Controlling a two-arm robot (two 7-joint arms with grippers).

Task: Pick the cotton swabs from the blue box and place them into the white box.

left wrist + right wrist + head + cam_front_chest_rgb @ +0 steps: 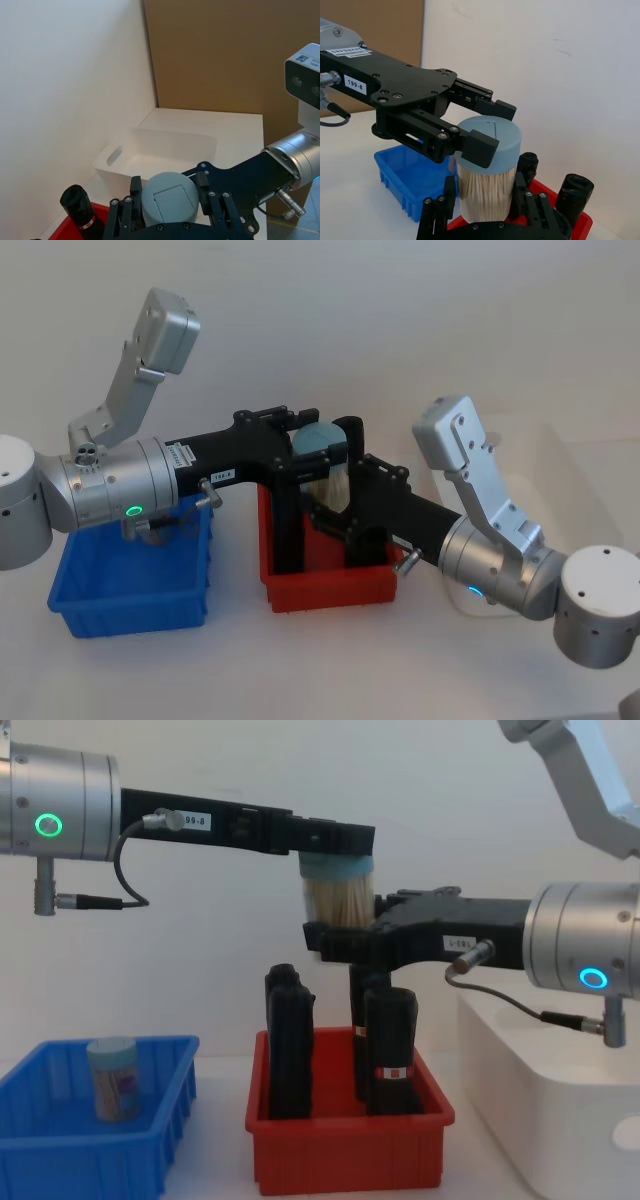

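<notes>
Chest view: handing off the clear, blue-capped jar of cotton swabs (335,900) in mid-air over the red plastic bin (350,1132), pinching its cap with the left hand (338,840), clamping its base with the right hand (340,938). Next, probably: releasing left, then carrying rightward into the large white plastic box (560,1080).

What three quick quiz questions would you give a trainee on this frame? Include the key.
1. Count: how many cotton swab jars stand in the blue box?
2. Pick one: the raised jar hangs over A) the blue box, B) the red bin, C) the white box.
3. True or false: the left gripper clamps the raised jar's cap while the right gripper holds its lower body.
Key: 1) one; 2) B; 3) true.
</notes>
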